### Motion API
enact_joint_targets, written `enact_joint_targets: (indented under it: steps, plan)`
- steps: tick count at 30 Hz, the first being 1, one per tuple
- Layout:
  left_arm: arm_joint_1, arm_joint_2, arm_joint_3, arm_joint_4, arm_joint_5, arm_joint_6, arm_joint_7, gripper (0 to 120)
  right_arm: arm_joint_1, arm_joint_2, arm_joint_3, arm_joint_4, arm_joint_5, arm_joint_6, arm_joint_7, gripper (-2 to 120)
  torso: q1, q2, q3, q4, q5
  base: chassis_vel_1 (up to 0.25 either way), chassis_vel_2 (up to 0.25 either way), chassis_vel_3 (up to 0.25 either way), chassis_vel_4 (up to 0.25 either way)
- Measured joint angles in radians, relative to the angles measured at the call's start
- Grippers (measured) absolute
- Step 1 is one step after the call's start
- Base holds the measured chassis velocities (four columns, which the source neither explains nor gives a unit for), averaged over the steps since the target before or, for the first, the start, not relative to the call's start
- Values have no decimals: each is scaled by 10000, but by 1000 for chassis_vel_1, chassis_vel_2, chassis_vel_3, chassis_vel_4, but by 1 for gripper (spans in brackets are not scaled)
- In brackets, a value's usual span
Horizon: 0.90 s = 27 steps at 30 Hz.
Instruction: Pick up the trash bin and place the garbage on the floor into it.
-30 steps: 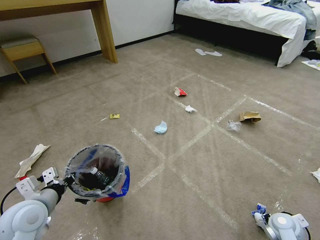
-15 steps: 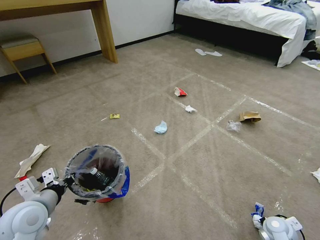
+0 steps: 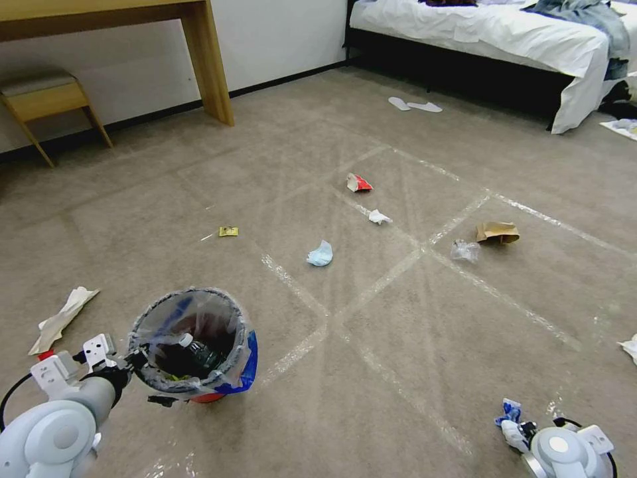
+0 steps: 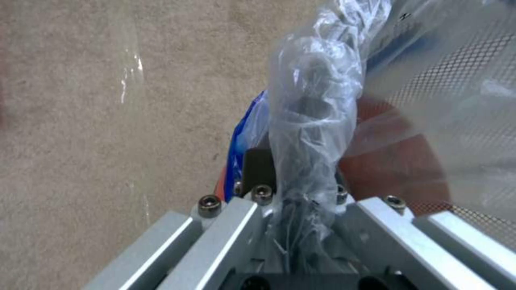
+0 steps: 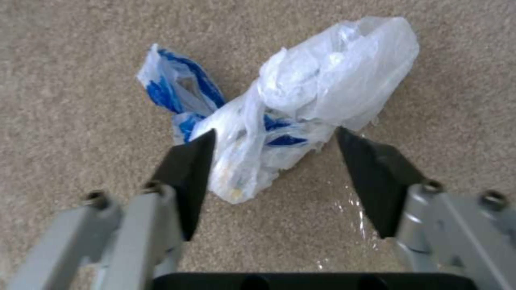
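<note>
Left gripper (image 4: pixel 293 209): fingers clamped on bin (image 3: pixel 192 342) rim, bin low left. Right gripper (image 5: pixel 274 161): fingers spread astride white-blue bag (image 5: pixel 301 104) on floor (image 3: pixel 398 318). Advice: lower fully, centre on bag's bulk, then close.

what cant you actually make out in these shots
- Trash bin, head view: what lies under the bottle inside is hidden by the bottle and shadow.
- Left gripper, left wrist view: the bunched liner covers where the jaws meet the bin's rim.
- Plastic bag, right wrist view: whether the right gripper's open jaws touch it is unclear.
- Yellow wrapper, head view: too small to read.
- White scrap, head view: cut off by the edge.
</note>
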Motion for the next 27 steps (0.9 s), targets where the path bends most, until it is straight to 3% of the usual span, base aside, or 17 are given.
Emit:
enact_joint_targets:
  steps: [8, 13, 18, 27]
  plan:
    - [130, 26, 1, -128, -13, -12, 0, 1, 489, 39, -52, -736, 23, 22, -19, 96, 0, 0, 0, 0, 0, 0, 0, 0, 0]
    - [150, 40, 0, -152, -16, -18, -8, 1, 650, 52, -93, -1028, 13, 29, -32, 100, 0, 0, 0, 1, 1, 0, 0, 0, 0]
    - [195, 23, 0, -154, 24, -53, -9, 1, 748, 47, -106, -1260, 0, 41, -63, 99, 0, 0, 0, 1, 0, 0, 0, 0, 0]
    - [284, -51, 7, -159, 177, -133, 41, 1, 805, 38, -136, -1572, -165, 157, -226, 67, 0, 0, 0, 1, 0, 0, 0, 0, 0]
